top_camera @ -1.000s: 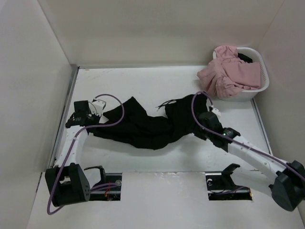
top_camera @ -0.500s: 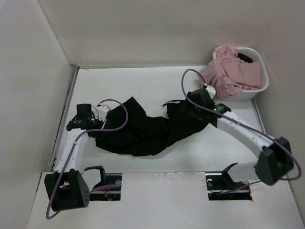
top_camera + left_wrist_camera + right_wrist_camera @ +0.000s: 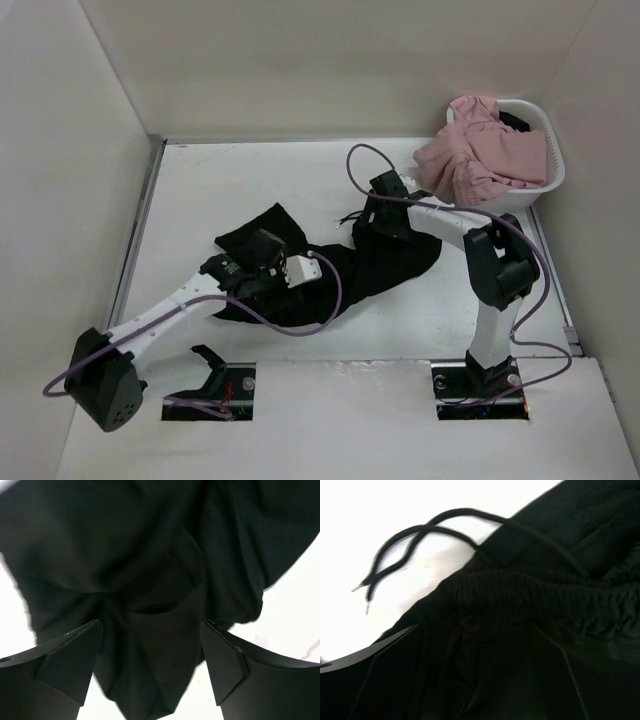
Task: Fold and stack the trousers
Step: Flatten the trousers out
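Observation:
The black trousers (image 3: 340,265) lie crumpled across the middle of the table, with the elastic waistband (image 3: 520,592) toward the right and its drawstring (image 3: 420,530) trailing onto the white surface. My left gripper (image 3: 275,268) hovers over the left half of them. Its jaws (image 3: 151,625) are open, with a pointed fold of black fabric (image 3: 150,680) below the gap. My right gripper (image 3: 385,207) is at the waistband end, open. Its dark fingers (image 3: 380,652) are hard to make out against the cloth.
A white laundry basket (image 3: 555,172) stands at the back right, with a pink garment (image 3: 480,150) spilling over its rim. Pale walls enclose the table on the left, back and right. Two arm bases (image 3: 480,385) sit at the near edge.
My left gripper has let go of the trouser leg at the far left and swung right over the cloth. The right arm moved back and left to the waistband. Both jaws opened.

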Motion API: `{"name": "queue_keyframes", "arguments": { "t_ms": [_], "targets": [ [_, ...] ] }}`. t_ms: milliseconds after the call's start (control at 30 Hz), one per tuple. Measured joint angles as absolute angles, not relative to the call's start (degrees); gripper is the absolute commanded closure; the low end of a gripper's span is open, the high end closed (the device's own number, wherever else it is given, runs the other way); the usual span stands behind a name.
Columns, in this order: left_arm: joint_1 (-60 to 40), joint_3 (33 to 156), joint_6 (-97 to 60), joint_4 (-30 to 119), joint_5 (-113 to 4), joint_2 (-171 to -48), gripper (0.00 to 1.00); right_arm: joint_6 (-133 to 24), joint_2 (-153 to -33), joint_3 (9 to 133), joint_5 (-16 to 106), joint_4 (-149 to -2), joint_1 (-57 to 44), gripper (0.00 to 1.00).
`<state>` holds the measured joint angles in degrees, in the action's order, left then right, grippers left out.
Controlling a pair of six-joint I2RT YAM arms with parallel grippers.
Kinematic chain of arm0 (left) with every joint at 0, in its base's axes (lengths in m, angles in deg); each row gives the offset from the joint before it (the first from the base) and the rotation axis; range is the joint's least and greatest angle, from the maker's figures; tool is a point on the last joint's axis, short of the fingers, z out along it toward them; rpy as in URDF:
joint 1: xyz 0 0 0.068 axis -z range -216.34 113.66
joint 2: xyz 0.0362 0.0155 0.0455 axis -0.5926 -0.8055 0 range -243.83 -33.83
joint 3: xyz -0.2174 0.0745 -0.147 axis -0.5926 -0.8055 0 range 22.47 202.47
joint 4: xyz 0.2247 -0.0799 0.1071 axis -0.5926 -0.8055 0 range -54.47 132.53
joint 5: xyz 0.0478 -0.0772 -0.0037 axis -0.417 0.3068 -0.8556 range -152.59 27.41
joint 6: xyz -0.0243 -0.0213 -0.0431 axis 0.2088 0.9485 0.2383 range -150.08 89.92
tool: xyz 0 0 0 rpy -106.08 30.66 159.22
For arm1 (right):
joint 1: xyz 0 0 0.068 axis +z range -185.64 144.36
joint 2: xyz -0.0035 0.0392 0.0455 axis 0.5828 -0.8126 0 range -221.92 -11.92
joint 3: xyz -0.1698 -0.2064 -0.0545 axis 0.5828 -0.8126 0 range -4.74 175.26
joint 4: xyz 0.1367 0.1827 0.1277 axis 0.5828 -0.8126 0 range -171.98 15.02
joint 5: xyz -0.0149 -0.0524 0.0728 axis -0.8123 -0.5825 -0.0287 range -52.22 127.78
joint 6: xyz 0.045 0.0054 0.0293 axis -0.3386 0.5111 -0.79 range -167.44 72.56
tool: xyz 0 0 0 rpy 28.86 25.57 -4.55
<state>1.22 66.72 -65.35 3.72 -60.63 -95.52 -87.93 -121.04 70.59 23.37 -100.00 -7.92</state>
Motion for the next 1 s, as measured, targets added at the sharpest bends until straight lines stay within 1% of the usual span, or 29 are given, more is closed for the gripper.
{"name": "queue_keyframes", "arguments": {
  "t_ms": [67,133,167,200,233,267,300,333,367,467,567,667,767,833,867,933,967,1000],
  "targets": [
    [1.2,64.8,-65.9,3.6,-61.6,-98.5,0.22,-88.2,-121.1,70.1,23.7,-100.0,-8.5,0.23],
    [0.4,63.7,-66.0,3.3,-61.9,-101.1,0.23,-88.2,-121.3,70.0,24.2,-99.8,-9.0,0.38],
    [0.0,63.4,-66.0,3.2,-61.9,-102.3,0.26,-88.2,-121.4,70.0,24.7,-99.7,-9.1,0.44],
    [-0.2,63.3,-66.0,3.3,-61.9,-103.3,0.34,-88.3,-121.6,70.0,25.1,-99.6,-9.3,0.55],
    [-0.2,63.3,-65.9,3.4,-61.8,-104.3,0.50,-88.3,-121.9,70.0,25.6,-99.3,-9.4,0.66],
    [-0.2,63.2,-65.8,4.0,-61.6,-105.3,0.67,-88.2,-122.1,69.9,25.9,-98.9,-9.4,0.79],
    [-0.3,62.9,-65.6,4.9,-61.7,-106.3,0.78,-88.2,-122.1,69.6,26.3,-98.5,-9.5,0.88],
    [-0.5,62.7,-65.7,6.0,-61.9,-107.6,0.84,-88.2,-122.0,69.4,26.3,-98.3,-9.5,0.94],
    [-1.1,62.6,-65.7,7.0,-62.2,-108.7,0.88,-88.2,-121.8,69.3,26.4,-98.3,-9.5,0.98],
    [-6.1,62.7,-65.6,9.5,-63.1,-110.2,0.94,-87.5,-119.8,69.3,26.9,-98.3,-9.5,1.00],
    [-16.1,66.2,-65.5,9.8,-63.5,-110.0,0.97,-85.5,-115.4,70.1,27.8,-98.5,-9.4,1.00],
    [-29.5,74.1,-65.4,10.3,-63.1,-110.0,0.98,-83.4,-108.8,72.0,28.7,-97.8,-9.3,1.00],
    [-43.6,82.2,-65.2,11.5,-62.7,-110.2,0.98,-82.8,-98.0,70.7,29.5,-95.8,-9.0,0.98],
    [-52.5,85.8,-65.0,12.3,-62.6,-110.4,0.98,-83.4,-88.5,66.1,29.6,-93.6,-8.9,0.94],
    [-57.0,87.0,-65.0,12.5,-62.6,-110.4,0.98,-84.1,-83.1,62.7,29.6,-92.6,-8.9,0.89],
    [-64.0,87.7,-64.8,12.6,-62.8,-110.6,0.97,-85.5,-73.7,55.1,29.2,-91.2,-9.3,0.84],
    [-66.2,87.7,-64.8,12.1,-63.0,-110.7,0.97,-86.4,-69.8,51.3,29.1,-90.9,-9.8,0.74],
    [-68.0,87.5,-64.8,11.7,-63.2,-110.9,0.97,-87.6,-66.1,46.8,29.1,-90.7,-10.4,0.71]
  ]
}}
